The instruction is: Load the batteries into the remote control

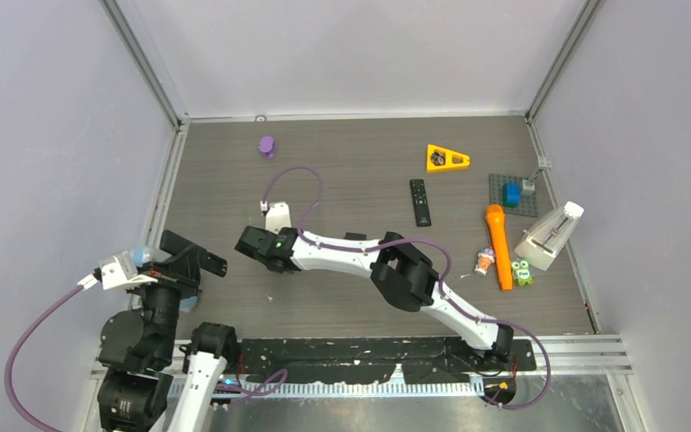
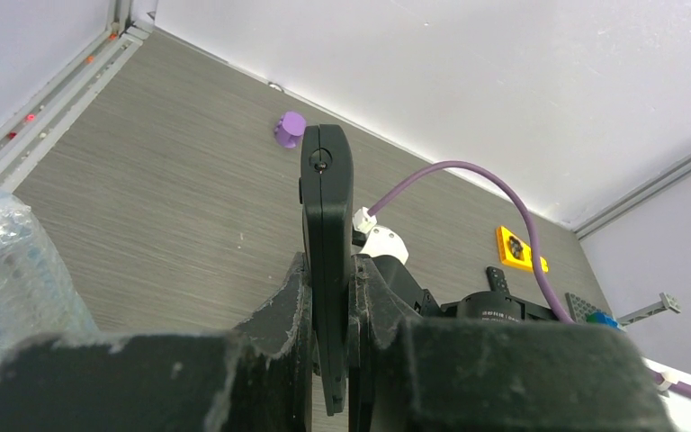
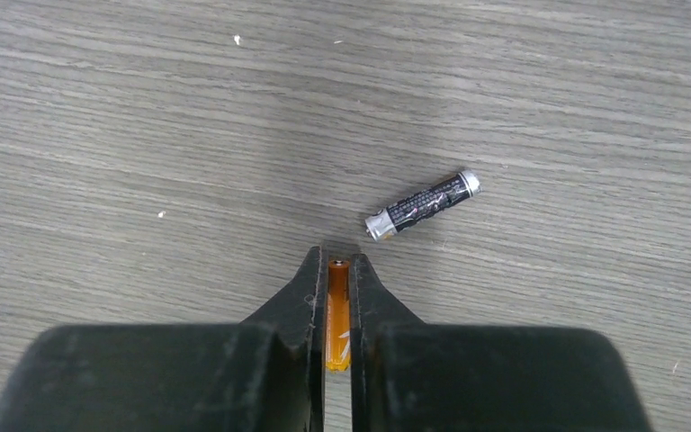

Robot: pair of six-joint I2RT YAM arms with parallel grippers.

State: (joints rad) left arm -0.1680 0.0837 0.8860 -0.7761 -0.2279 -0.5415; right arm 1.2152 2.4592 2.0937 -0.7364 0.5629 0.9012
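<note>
Right gripper (image 3: 338, 270): closed on a slim orange cylinder battery (image 3: 338, 315), held lengthwise with its tip forward, likely ready for slotting in.
Left gripper (image 2: 331, 297): clamped on a flat black plastic remote control (image 2: 327, 225), upright and edge-on, apparently presenting it.
Other cell: dark grey cylinder battery (image 3: 423, 205) on the grey wood-grain table (image 3: 144, 108), just ahead-right of the right gripper.
Arm pose: right arm (image 1: 387, 270) stretched low leftwards; left arm folded by its base.

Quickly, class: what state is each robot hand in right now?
Left hand: closed on the slim black plastic remote control.
Right hand: closed on a small orange cylindrical battery.
</note>
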